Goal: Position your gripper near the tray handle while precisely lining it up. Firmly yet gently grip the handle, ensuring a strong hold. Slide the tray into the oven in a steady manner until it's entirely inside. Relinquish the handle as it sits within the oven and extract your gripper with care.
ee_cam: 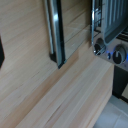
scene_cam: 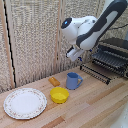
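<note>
One gripper (scene_cam: 75, 55) (aperture unclear) | above tray handle (scene_cam: 95, 73) | oven (scene_cam: 114, 56) open

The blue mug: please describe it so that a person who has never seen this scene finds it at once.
Start at the wooden table in the exterior view and find the big round floral plate near its front. Towards the exterior view's right is a yellow bowl, and right behind it stands the blue mug. It is the only blue, tall, handled vessel there.
</note>
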Controlling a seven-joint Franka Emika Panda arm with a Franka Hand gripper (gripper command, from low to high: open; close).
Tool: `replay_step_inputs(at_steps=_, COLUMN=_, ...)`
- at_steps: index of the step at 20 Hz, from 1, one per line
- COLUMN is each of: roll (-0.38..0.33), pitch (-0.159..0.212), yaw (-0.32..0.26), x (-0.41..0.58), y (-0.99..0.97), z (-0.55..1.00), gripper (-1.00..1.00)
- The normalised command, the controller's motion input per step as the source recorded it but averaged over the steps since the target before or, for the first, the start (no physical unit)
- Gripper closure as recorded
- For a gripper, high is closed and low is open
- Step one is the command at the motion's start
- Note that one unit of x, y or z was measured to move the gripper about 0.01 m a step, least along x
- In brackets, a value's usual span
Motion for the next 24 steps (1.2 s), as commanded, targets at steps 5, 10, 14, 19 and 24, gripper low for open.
replay_step_inputs(at_steps=5, roll=-0.307, pitch=0.000, yaw=0.075, x=0.024, y=-0.49, z=-0.16, gripper=-1.00)
replay_step_inputs(at_steps=10, roll=-0.282, pitch=0.017, yaw=0.058, x=0.050, y=-0.55, z=-0.16, gripper=-1.00)
replay_step_inputs(at_steps=14, roll=-0.193, pitch=0.051, yaw=0.059, x=0.137, y=-0.50, z=-0.11, gripper=-1.00)
replay_step_inputs(at_steps=19, roll=-0.076, pitch=0.067, yaw=0.064, x=0.127, y=-0.55, z=-0.03, gripper=-1.00)
replay_step_inputs(at_steps=24, roll=-0.016, pitch=0.054, yaw=0.033, x=0.203, y=-0.60, z=-0.02, gripper=-1.00)
